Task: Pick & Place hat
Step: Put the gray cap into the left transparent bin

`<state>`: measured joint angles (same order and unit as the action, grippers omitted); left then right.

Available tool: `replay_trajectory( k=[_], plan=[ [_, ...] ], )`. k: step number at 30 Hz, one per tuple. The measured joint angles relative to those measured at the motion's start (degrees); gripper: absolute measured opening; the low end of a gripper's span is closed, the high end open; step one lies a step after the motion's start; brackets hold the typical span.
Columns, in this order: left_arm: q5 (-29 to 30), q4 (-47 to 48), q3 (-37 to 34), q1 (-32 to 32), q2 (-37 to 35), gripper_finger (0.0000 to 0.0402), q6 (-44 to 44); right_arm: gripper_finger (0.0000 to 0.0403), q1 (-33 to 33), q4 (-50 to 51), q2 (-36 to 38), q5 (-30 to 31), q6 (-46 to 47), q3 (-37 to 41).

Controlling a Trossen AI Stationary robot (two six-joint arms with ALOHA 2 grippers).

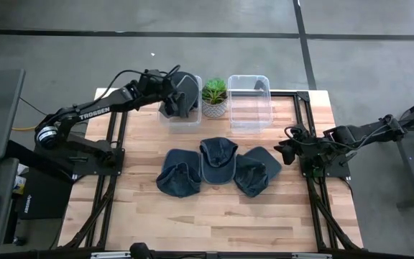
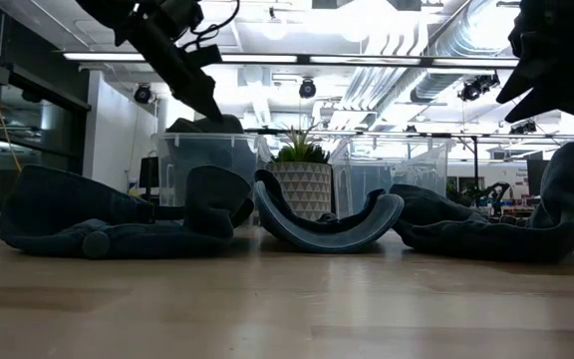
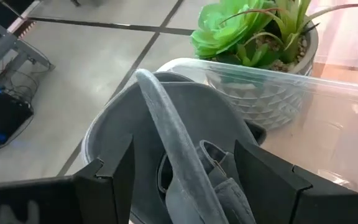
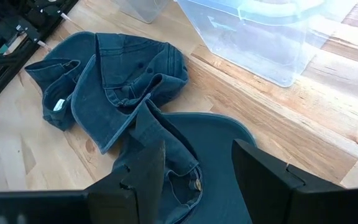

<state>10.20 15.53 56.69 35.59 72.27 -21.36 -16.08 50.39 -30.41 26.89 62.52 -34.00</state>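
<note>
At the far-left part of the tabletop point(image 1: 149, 216), our left gripper point(image 3: 185, 177) hovers over the left bin point(image 1: 192, 119), its fingers spread with a grey hat point(image 3: 185, 124) standing between them, partly down in that bin; whether the pads bite the brim we cannot tell. To do this step well, we judge we should close the fingers on the hat's brim, then lift it straight up out of the bin so the brim does not snag. Moving right, a potted succulent point(image 1: 215, 97) stands between the left bin and the right bin point(image 1: 250, 104). Toward the tabletop's middle lie 3 denim hats: left point(image 1: 178, 176), centre point(image 1: 218, 160), right point(image 1: 256, 171). Our right gripper point(image 4: 194, 165) waits spread over the right hat, near the right edge. We count 4 hats, 2 bins, 1 plant.
</note>
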Motion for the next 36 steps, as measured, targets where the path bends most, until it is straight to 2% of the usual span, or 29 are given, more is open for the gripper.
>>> replay_trajectory(
  k=[3,6,11,17,21,31,36],
  plan=[
    [0.14,-0.87,0.0,-0.01,0.97,0.0212,0.06,0.0181,0.0,0.06,0.0,0.17,0.0,0.0],
    [0.04,-0.08,-0.09,0.0,1.88,0.0186,0.63,0.0181,0.0,0.08,0.01,0.71,0.0,0.0],
    [0.71,-0.61,-0.04,0.0,3.45,0.0117,1.3,0.0181,-0.02,0.06,0.0,0.8,0.0,0.0],
    [2.2,-1.77,-0.04,0.0,3.87,0.0012,5.33,0.0181,-0.02,0.06,0.0,0.64,0.0,0.0],
    [4.34,-0.75,1.16,0.01,3.87,0.0003,8.94,0.0181,-0.02,0.05,0.0,0.63,0.0,0.0],
    [3.35,-1.59,6.91,0.02,3.69,0.0,20.82,0.0181,-0.02,0.16,0.0,0.72,0.0,0.0],
    [2.7,-0.79,6.93,0.02,3.69,0.0,22.41,0.0181,-0.02,0.51,0.0,0.79,0.0,0.0]
  ],
)
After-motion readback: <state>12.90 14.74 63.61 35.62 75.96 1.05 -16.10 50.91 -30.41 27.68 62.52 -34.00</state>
